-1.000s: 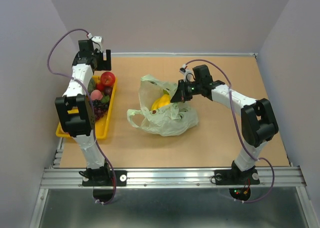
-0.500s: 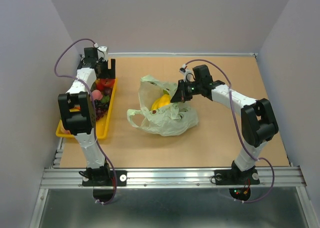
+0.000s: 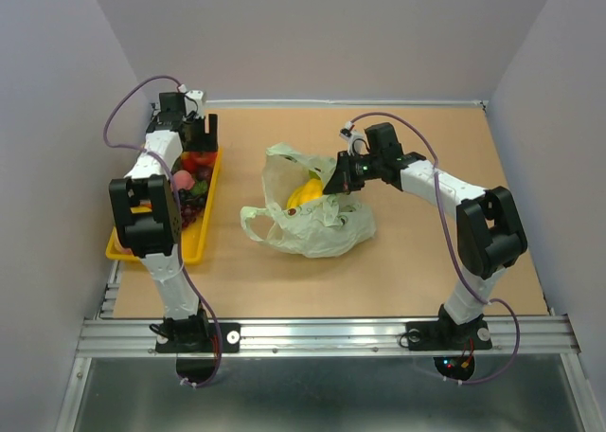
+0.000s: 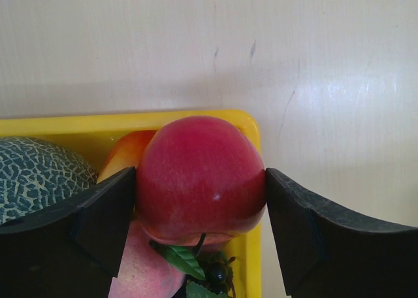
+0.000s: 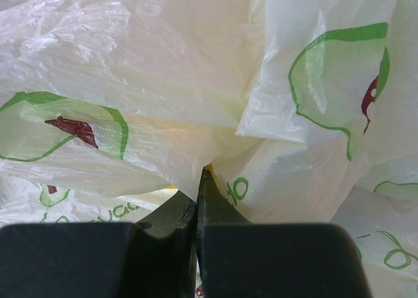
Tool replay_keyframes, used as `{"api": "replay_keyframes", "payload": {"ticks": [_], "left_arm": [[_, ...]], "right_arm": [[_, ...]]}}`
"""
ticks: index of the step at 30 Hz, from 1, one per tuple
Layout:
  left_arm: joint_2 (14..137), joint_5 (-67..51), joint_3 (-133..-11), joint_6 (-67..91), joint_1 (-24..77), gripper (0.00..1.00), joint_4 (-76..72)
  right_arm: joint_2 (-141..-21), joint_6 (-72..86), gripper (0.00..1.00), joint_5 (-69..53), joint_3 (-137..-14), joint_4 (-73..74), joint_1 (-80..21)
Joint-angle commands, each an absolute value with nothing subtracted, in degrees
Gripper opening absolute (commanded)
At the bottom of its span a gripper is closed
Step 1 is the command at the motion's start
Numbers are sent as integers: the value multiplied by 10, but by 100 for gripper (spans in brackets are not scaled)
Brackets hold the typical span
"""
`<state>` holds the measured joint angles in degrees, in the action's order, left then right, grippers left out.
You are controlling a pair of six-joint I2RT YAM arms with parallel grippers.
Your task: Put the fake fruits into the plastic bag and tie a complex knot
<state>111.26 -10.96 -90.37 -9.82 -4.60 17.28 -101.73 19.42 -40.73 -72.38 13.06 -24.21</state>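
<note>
My left gripper (image 3: 190,140) is at the far end of the yellow tray (image 3: 194,247). In the left wrist view its gripper (image 4: 200,180) has both fingers pressed against the sides of the red apple (image 4: 196,174), which rests on other fruit in the tray's corner. A green netted melon (image 4: 32,170), a pink fruit (image 4: 140,275) and dark grapes (image 4: 219,275) lie beside it. My right gripper (image 3: 333,181) is shut on the edge of the pale green plastic bag (image 3: 317,228) and holds its mouth up. A yellow banana (image 3: 305,193) shows inside. In the right wrist view the gripper (image 5: 201,180) pinches bag film (image 5: 130,63).
The tray lies along the left side of the brown table (image 3: 426,261), close to the left wall. More fruits, pink and dark purple (image 3: 192,197), fill the tray's middle. The bag lies at the table's centre, one handle loop (image 3: 254,219) spread toward the left.
My left gripper moved over the tray's far end and now straddles the red apple, partly hiding it from above. The right gripper and the bag have not moved.
</note>
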Motion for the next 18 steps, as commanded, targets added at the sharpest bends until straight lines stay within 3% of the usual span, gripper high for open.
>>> {"api": "replay_keyframes", "payload": {"ticks": [1, 13, 18], "left_arm": [[1017, -162, -903, -94, -54, 49, 188], [718, -477, -640, -96, -48, 44, 270], [642, -519, -578, -131, 16, 44, 268]], "right_arm": [[-1010, 185, 0, -398, -734, 113, -242], [-1004, 185, 0, -397, -736, 112, -243], [-996, 187, 0, -410, -745, 112, -243]]}}
